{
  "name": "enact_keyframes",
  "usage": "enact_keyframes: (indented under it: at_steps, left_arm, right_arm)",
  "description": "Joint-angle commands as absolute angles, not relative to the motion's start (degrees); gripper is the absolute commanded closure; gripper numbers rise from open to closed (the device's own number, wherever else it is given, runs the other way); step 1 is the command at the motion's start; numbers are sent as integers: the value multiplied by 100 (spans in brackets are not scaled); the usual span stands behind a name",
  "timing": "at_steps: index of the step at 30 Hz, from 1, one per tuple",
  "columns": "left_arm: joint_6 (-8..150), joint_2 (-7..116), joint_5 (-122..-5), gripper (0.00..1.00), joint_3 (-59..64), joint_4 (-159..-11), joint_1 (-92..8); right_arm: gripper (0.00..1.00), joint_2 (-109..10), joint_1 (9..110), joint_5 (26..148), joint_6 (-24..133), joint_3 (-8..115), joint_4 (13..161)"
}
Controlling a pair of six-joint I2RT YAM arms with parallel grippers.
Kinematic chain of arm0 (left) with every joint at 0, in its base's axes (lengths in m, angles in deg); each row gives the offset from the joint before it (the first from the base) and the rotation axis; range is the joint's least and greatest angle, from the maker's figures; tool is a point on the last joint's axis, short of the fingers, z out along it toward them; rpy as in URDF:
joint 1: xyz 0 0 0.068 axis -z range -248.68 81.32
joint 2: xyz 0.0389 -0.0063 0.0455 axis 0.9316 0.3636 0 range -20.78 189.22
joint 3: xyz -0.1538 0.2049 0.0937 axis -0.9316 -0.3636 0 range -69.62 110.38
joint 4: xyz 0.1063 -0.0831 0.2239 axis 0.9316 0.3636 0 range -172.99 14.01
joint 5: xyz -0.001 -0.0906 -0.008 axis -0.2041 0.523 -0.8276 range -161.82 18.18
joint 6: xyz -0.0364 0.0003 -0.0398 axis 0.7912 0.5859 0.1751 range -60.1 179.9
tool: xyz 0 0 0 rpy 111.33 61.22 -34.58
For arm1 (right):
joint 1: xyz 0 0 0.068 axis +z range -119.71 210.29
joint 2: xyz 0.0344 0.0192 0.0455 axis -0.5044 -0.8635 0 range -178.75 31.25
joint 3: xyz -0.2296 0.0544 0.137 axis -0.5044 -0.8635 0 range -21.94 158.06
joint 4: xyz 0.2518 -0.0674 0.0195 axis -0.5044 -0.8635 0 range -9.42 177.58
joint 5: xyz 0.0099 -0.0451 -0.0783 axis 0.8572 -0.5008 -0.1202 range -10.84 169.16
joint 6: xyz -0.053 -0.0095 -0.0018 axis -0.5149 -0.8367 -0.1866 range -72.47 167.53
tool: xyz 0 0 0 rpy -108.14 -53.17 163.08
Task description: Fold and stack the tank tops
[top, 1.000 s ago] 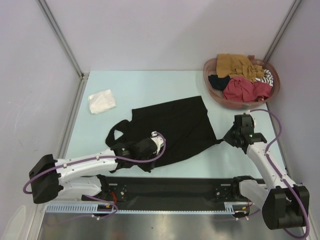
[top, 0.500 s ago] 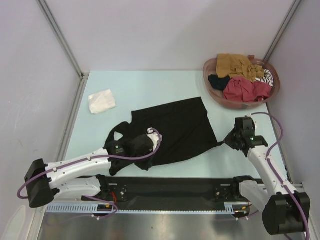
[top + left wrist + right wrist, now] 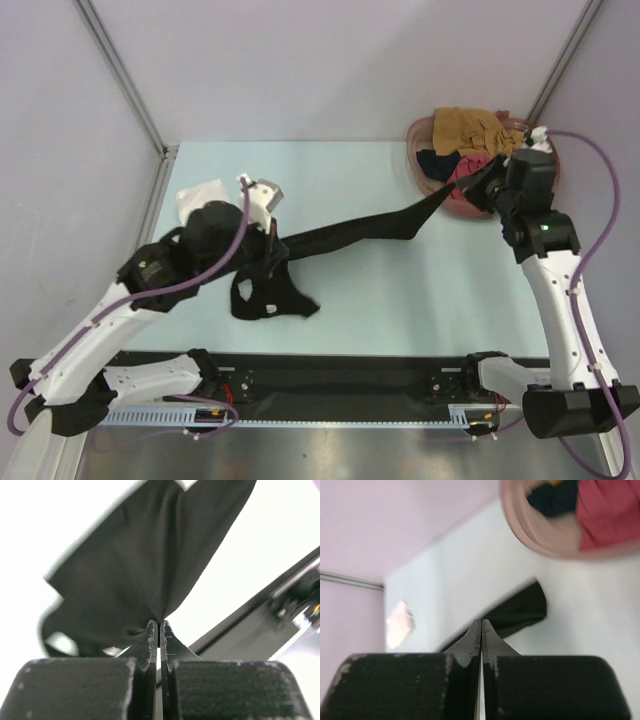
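Your left claw (image 3: 159, 626) was pinched shut on one end of the black tank top (image 3: 350, 235), your right claw (image 3: 481, 624) shut on the other. It hung stretched between them above the desk (image 3: 380, 290), long axis running claw to claw, sagging nearest the left.

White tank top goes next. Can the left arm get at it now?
Probably not yet: the white tank top lies close beside the left arm, but its jaws are shut on the black tank top.
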State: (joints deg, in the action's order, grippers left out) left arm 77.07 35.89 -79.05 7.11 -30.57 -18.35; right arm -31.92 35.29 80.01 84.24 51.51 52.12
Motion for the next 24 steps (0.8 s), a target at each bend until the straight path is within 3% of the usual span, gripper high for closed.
enact_keyframes:
  at_steps: [1, 11, 17, 24]
  left_arm:
    - [7054, 3635, -8219, 100, 2051, -2376, -1858]
    - [6921, 3152, -7736, 100, 3418, -2050, -1858]
    - [7088, 2958, -7841, 100, 2953, -2304, -1867]
    - [7115, 3072, -8220, 100, 2302, -2797, -1980]
  right_arm:
    - [100, -2791, 3504, 8128, 8120, 6207, 5173]
    - [100, -1578, 3495, 8049, 7698, 7289, 5260]
    - [100, -1524, 3504, 8048, 7706, 7764, 5129]
    - [100, -1884, 3495, 8258, 7899, 7423, 5304]
